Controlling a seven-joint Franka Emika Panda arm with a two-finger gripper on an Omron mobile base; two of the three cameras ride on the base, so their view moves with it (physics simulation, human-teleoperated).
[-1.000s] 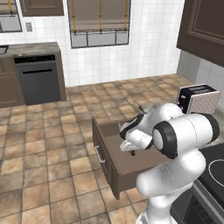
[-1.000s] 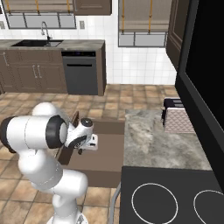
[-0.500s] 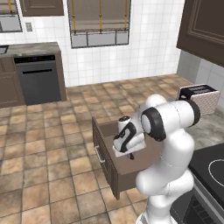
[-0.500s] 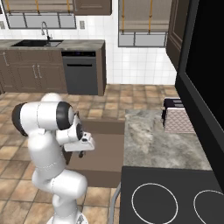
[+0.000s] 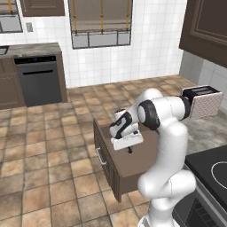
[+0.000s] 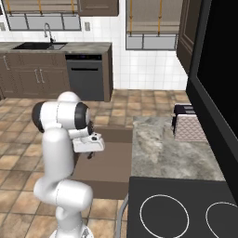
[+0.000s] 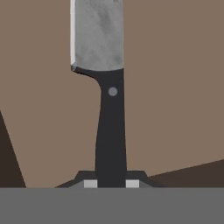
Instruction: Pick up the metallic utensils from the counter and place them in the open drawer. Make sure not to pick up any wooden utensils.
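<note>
Knife point(image 7: 105, 78) pinched by its handle in the gripper point(image 7: 111, 183) hangs over the drawer point(image 5: 133, 164); lower gently before releasing.

The knife point(image 7: 107, 87) has a brushed grey steel blade and a matt black handle; the drawer point(image 5: 128, 166) is matt brown wood; the desk point(image 6: 162, 151) is marbled stone.

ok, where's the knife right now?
In the claw, gripped by its handle: hand view shows the knife over the open drawer's brown floor, blade pointing away.
</note>
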